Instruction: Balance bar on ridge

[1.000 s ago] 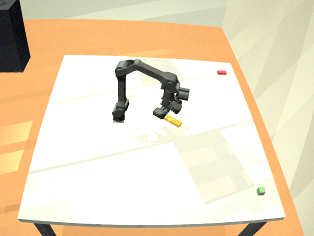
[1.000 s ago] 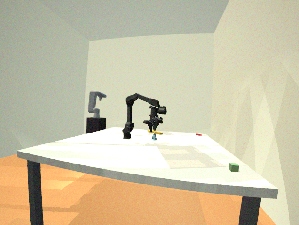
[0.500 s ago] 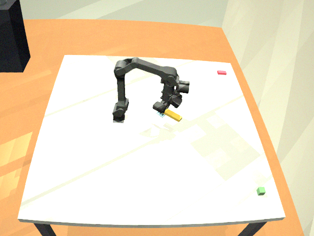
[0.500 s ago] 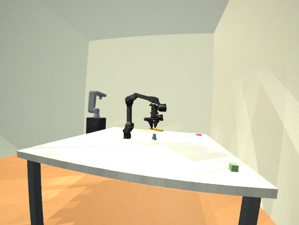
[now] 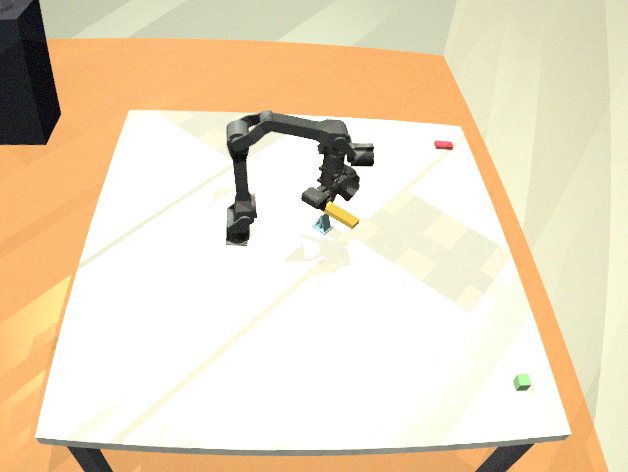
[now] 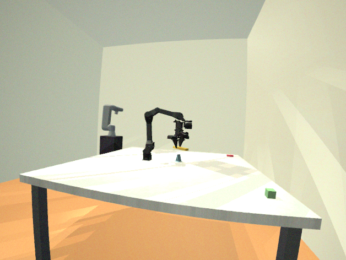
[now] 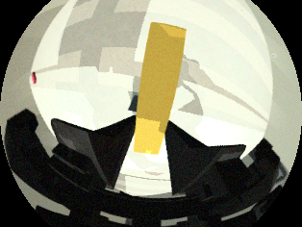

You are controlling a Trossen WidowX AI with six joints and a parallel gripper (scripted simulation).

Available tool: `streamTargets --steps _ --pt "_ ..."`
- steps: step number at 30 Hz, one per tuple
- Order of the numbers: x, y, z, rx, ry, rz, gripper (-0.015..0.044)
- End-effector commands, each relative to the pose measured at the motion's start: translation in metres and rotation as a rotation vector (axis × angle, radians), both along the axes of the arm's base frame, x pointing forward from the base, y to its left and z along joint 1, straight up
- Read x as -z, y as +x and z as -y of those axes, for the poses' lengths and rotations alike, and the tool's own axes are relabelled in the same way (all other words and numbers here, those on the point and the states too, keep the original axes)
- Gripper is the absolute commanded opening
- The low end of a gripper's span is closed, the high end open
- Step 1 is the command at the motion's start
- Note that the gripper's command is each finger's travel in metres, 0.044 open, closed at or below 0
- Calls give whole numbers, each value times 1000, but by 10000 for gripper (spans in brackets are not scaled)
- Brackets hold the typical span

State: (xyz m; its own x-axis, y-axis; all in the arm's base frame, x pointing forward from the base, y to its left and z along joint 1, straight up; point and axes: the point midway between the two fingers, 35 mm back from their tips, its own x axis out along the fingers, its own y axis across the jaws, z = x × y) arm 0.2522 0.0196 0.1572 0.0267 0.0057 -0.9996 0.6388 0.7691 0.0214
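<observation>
The yellow bar (image 5: 342, 215) (image 6: 183, 149) (image 7: 161, 72) is in the air above the white table (image 5: 228, 365) (image 6: 134, 184). My gripper (image 6: 177, 146) (image 7: 151, 121) is shut on the bar, with one fingertip on each side of it; in the wrist view most of the bar reaches out beyond the fingertips. The blue-grey ridge (image 5: 324, 223) (image 6: 178, 158) (image 7: 134, 103) stands on the table, below the bar and apart from it in the exterior view. In the wrist view the bar and a finger hide part of the ridge. I cannot tell whether the bar is exactly level.
A red block (image 5: 443, 145) (image 6: 230, 155) (image 7: 34, 77) lies near the table's back right corner. A green cube (image 5: 521, 382) (image 6: 270, 193) sits near the front right corner. A grey arm (image 6: 106, 117) stands on a dark pedestal (image 5: 25, 76) (image 6: 111, 144) beyond the table.
</observation>
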Motion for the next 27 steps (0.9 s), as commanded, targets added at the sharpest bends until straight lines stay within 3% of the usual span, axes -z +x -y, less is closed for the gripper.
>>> streamTargets --steps 1,13,27 --pt "-1 -4 -12 15 -2 1 0" --pt "-1 -18 -54 57 4 -1 0" --pt "17 -17 -56 57 4 -1 0"
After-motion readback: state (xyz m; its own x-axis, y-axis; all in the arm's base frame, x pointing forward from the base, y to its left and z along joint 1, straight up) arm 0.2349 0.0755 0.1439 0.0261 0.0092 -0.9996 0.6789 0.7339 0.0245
